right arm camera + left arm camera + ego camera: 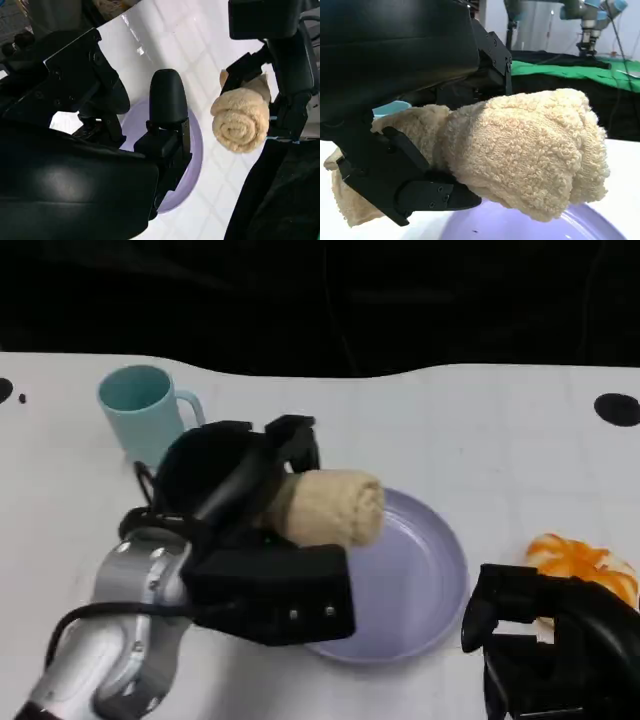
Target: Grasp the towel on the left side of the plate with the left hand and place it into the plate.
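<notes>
Towel: the rolled beige towel (335,506) is clamped in the left hand (240,490) and carried off the bench, its free end reaching out over the plate's left rim.
Towel axis: the roll lies roughly left to right, its gripped end toward the hand and its free end toward the plate's middle; the right wrist view shows the spiral end (241,122) of the roll facing that camera.
Plate: the lavender plate (420,590) sits on the white bench (480,440) just to the right of the left hand, and in the left wrist view its rim (600,225) lies right under the towel (535,155).
Deciding relation: the plate's bowl lies to the right of and below the towel, so, as I judge it, the coming move is a short carry rightward and down before letting go.
Left hand: fingers wrapped around the towel's near end, black fingers (420,192) pressing under it.
Right hand: the right hand (540,630) rests at the near right, just beside the plate's right edge, fingers curled loosely and holding nothing that I can see; whether it is fully closed I cannot tell.
Nearer arm: the left, already holding the towel.
Other things: a pale blue mug (150,410) at the far left; an orange object (585,565) to the right of the plate.
Writing: no brand, label or readable text on anything.
</notes>
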Robot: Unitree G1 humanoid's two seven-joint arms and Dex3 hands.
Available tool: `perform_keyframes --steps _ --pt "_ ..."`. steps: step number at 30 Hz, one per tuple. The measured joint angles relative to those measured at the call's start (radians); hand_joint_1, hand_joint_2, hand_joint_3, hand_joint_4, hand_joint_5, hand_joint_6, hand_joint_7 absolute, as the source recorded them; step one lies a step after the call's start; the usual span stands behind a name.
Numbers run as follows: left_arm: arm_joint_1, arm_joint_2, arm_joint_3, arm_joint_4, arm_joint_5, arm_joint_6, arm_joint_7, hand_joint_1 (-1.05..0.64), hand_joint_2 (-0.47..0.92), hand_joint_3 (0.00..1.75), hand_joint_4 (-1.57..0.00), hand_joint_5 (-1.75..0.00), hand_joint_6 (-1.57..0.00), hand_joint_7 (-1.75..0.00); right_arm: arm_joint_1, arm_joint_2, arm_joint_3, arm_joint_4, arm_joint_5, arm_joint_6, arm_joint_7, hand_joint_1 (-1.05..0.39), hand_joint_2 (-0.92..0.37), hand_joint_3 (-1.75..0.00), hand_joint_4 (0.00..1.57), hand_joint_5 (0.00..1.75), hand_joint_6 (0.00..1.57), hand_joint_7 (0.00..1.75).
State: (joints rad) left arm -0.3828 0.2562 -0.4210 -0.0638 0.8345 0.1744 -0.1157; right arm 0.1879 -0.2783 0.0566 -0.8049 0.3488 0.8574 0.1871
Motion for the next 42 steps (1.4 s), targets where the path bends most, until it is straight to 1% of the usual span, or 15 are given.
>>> perform_keyframes --steps 2,5,7,8,11,12,13,15,16,18,19,21,25,32,42 --pt "-0.013 -0.026 -0.014 0.004 0.003 0.017 -0.012 -0.26 0.51 0.90 -0.88 -1.75 -0.64 -1.75 0.000 0.000 0.000 -0.001 0.000 0.000 0.000 0.06 -0.46 -1.44 0.81 1.75 0.66 1.62" --pt "-0.026 -0.055 -0.035 0.026 0.013 0.042 -0.035 -0.26 0.58 0.76 -0.87 -1.75 -0.63 -1.74 0.001 0.000 0.002 -0.002 0.000 0.000 -0.002 0.06 -0.46 -1.44 0.81 1.75 0.66 1.62" --pt "-0.032 -0.063 -0.047 0.041 0.015 0.050 -0.047 -0.27 0.64 0.66 -0.86 -1.75 -0.64 -1.68 0.001 0.000 0.003 -0.003 0.000 0.002 -0.007 0.06 -0.46 -1.44 0.81 1.75 0.66 1.62" --pt "-0.032 -0.066 -0.050 0.049 0.015 0.051 -0.049 -0.27 0.66 0.62 -0.86 -1.75 -0.66 -1.60 0.001 0.000 0.003 -0.004 0.000 0.005 -0.008 0.06 -0.46 -1.44 0.81 1.75 0.66 1.61" --pt "-0.034 -0.076 -0.057 0.067 0.015 0.059 -0.066 -0.28 0.80 0.40 -0.77 -1.71 -0.82 -0.94 0.000 0.000 0.007 -0.007 0.000 0.009 -0.011 0.06 -0.46 -1.44 0.81 1.75 0.66 1.61" --pt "-0.035 -0.079 -0.058 0.073 0.014 0.061 -0.075 -0.29 0.87 0.29 -0.72 -1.61 -0.87 -0.69 0.000 0.000 0.008 -0.008 0.000 0.015 -0.013 0.06 -0.46 -1.44 0.81 1.75 0.66 1.61" --pt "-0.035 -0.082 -0.058 0.078 0.011 0.063 -0.083 -0.29 0.89 0.25 -0.67 -1.53 -0.86 -0.57 0.000 0.000 0.008 -0.009 0.000 0.020 -0.014 0.06 -0.46 -1.44 0.81 1.75 0.66 1.61" --pt "-0.035 -0.085 -0.056 0.083 -0.021 0.066 -0.110 -0.34 0.91 0.22 -0.57 -1.33 -0.76 -0.34 -0.001 0.000 0.009 -0.009 0.000 0.023 -0.016 0.07 -0.46 -1.44 0.81 1.75 0.66 1.61" --pt "-0.036 -0.086 -0.056 0.084 -0.030 0.066 -0.128 -0.42 0.92 0.22 -0.52 -1.01 -0.66 -0.19 -0.001 0.000 0.009 -0.009 0.000 0.023 -0.017 0.07 -0.46 -1.44 0.81 1.75 0.67 1.61" --pt "-0.036 -0.083 -0.057 0.083 -0.045 0.068 -0.164 -0.51 0.92 0.22 -0.49 -0.72 -0.58 -0.07 -0.001 0.001 0.009 -0.009 0.000 0.023 -0.017 0.06 -0.46 -1.43 0.81 1.75 0.67 1.61" --pt "-0.036 -0.080 -0.057 0.081 -0.045 0.070 -0.180 -0.62 0.92 0.22 -0.39 -0.55 -0.45 -0.03 -0.001 0.001 0.009 -0.009 0.000 0.023 -0.017 0.07 -0.46 -1.43 0.81 1.75 0.67 1.61" --pt "-0.037 -0.069 -0.058 0.077 -0.045 0.071 -0.205 -0.72 0.92 0.22 -0.29 -0.42 -0.32 -0.01 -0.001 0.001 0.009 -0.009 0.000 0.023 -0.017 0.07 -0.46 -1.43 0.81 1.75 0.67 1.61" --pt "-0.037 -0.048 -0.058 0.060 -0.045 0.071 -0.235 -0.79 0.92 0.23 -0.22 -0.37 -0.22 0.00 -0.001 0.001 0.010 -0.009 0.000 0.023 -0.015 0.07 -0.46 -1.43 0.81 1.75 0.67 1.61" --pt "-0.037 -0.028 -0.057 0.033 -0.047 0.058 -0.246 -0.83 0.92 0.22 -0.24 -0.41 -0.23 -0.01 -0.001 0.001 0.012 -0.009 0.000 0.021 -0.014 0.07 -0.47 -1.44 0.80 1.75 0.67 1.61" --pt "0.006 0.055 -0.007 -0.103 -0.067 0.035 -0.268 -0.84 0.92 0.25 -0.23 -0.46 -0.26 -0.02 -0.004 0.007 0.005 -0.006 0.003 0.021 -0.013 0.08 -0.47 -1.43 0.81 1.75 0.68 1.61"
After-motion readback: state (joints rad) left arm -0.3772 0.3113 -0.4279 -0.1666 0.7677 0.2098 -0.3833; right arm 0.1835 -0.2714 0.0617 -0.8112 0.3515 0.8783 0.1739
